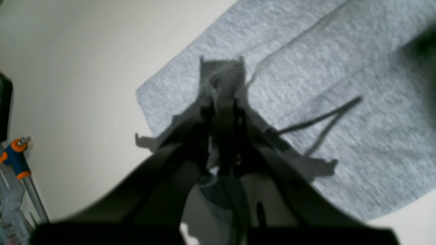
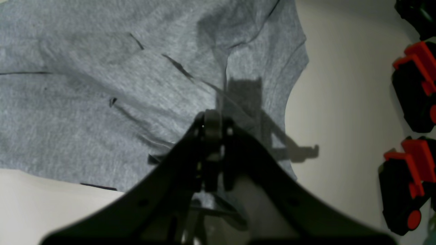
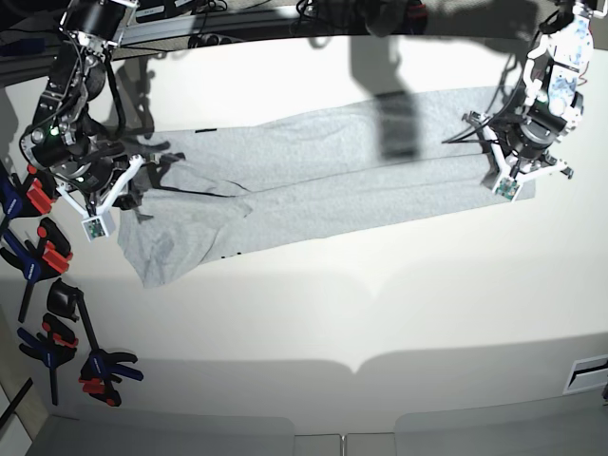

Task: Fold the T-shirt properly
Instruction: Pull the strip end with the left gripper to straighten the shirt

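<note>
The light heather-grey T-shirt (image 3: 313, 180) lies as a long band across the white table, doubled lengthwise, plain side up. My left gripper (image 3: 503, 169) is at its right end in the base view. In the left wrist view this gripper (image 1: 223, 86) is shut on a pinched-up bit of the T-shirt (image 1: 340, 68) near a corner. My right gripper (image 3: 119, 179) is at the shirt's left end. In the right wrist view it (image 2: 213, 123) is shut on a fold of the T-shirt (image 2: 102, 85) near the curved edge. No lettering shows.
Several red-and-black and blue clamps (image 3: 38, 252) lie along the table's left edge, also in the right wrist view (image 2: 415, 85). An orange-and-blue tool (image 1: 15, 156) lies off the shirt's corner. Bare white table (image 3: 332, 313) stretches in front of the shirt.
</note>
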{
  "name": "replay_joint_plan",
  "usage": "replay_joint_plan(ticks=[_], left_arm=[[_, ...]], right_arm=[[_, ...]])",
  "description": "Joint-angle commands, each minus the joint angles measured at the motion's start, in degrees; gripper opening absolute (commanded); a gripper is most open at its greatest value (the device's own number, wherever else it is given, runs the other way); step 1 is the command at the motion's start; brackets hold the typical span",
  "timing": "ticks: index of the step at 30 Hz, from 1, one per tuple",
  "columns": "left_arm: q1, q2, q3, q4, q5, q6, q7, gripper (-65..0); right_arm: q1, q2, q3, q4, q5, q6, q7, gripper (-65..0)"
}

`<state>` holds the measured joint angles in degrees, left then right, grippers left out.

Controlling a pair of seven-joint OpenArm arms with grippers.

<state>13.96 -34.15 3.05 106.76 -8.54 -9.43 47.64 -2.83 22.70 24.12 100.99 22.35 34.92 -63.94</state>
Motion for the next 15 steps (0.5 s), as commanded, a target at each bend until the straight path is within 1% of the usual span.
replay_joint_plan(ticks=[1, 3, 5, 6, 7, 9, 12, 15], left_arm=[[-0.44, -0.96, -0.42, 0.83, 0.57, 0.46, -0.98, -65.0], [-0.44, -0.96, -0.42, 0.83, 0.55, 0.46, -0.94, -64.3], [-0.26, -0.98, -0.42, 0.83, 0.31, 0.46, -0.94, -51.7], [-0.09, -0.98, -0.42, 0.83, -0.26, 0.44, -0.96, -47.0], [0.22, -1.01, -0.42, 0.81, -1.25, 0.39, -0.96, -44.1], [0.70, -0.98, -0.42, 0.57, -3.50, -0.37, -0.96, -42.8], [0.98, -0.98, -0.42, -1.36, -6.80, -2.80, -1.05, -42.8], [0.96, -1.01, -0.42, -4.57, -6.91, -3.50, -2.58, -42.8]], right_arm=[[0.90, 1.05, 0.31, 0.87, 0.15, -0.68, 1.31, -65.0], [0.90, 1.07, 0.31, 0.87, 0.15, -0.68, 1.31, -65.0], [0.90, 1.07, 0.31, 0.87, 0.15, -0.68, 1.33, -65.0], [0.90, 1.07, 0.31, 0.87, 0.15, -0.68, 1.33, -65.0], [0.90, 1.07, 0.31, 0.87, 0.15, -0.68, 1.33, -65.0], [0.92, 1.07, 0.31, 0.87, 0.17, -0.68, 1.36, -65.0], [0.90, 1.07, 0.31, 0.87, 0.17, -0.68, 1.36, -65.0], [0.90, 1.07, 0.31, 0.87, 0.17, -0.68, 1.36, -65.0]])
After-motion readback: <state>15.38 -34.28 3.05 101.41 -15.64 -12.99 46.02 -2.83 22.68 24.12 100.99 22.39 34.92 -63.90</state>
